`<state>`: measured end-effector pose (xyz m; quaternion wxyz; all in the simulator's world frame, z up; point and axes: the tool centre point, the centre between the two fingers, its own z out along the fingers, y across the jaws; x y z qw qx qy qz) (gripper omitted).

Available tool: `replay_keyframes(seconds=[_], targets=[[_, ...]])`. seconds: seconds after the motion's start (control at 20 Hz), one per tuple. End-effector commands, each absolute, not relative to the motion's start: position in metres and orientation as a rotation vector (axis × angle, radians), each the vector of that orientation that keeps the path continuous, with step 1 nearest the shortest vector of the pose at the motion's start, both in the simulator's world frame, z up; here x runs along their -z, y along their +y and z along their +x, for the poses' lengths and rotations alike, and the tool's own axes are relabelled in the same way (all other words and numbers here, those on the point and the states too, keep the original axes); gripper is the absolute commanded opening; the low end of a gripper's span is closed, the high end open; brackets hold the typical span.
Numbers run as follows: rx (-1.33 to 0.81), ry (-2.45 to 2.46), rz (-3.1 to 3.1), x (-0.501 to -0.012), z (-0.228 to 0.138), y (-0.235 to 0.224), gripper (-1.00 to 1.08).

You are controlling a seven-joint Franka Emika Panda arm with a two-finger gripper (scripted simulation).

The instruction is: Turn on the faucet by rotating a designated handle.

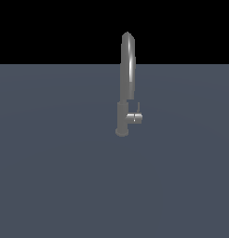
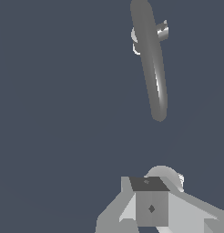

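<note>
The faucet (image 1: 123,116) stands upright on the flat grey-blue surface, its arched spout rising high. The handle (image 1: 135,118) is a short stub jutting from the lower body toward the exterior view's right, with a thin lever pointing up. The arm does not show in the exterior view. In the wrist view I look down on the spout (image 2: 152,63), and the handle (image 2: 162,31) pokes out from behind it. My gripper (image 2: 150,202) shows as one closed grey block, well apart from the faucet and holding nothing.
The grey-blue surface (image 1: 56,176) stretches flat on all sides of the faucet. A black background lies beyond its far edge. A rounded pale grey part (image 2: 166,175) sits just behind the gripper block.
</note>
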<state>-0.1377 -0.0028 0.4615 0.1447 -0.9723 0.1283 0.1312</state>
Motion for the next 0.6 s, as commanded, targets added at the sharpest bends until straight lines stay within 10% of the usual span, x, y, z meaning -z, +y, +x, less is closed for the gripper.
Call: replay_keyframes(seconds=[0.0, 0.55], targets=[[-0.421, 0.415, -2.756, -0.456, -0.123, -0.006, -1.00], [-0.599, 0.601, -2.536, -0.425, -0.062, -0.024, -1.00]])
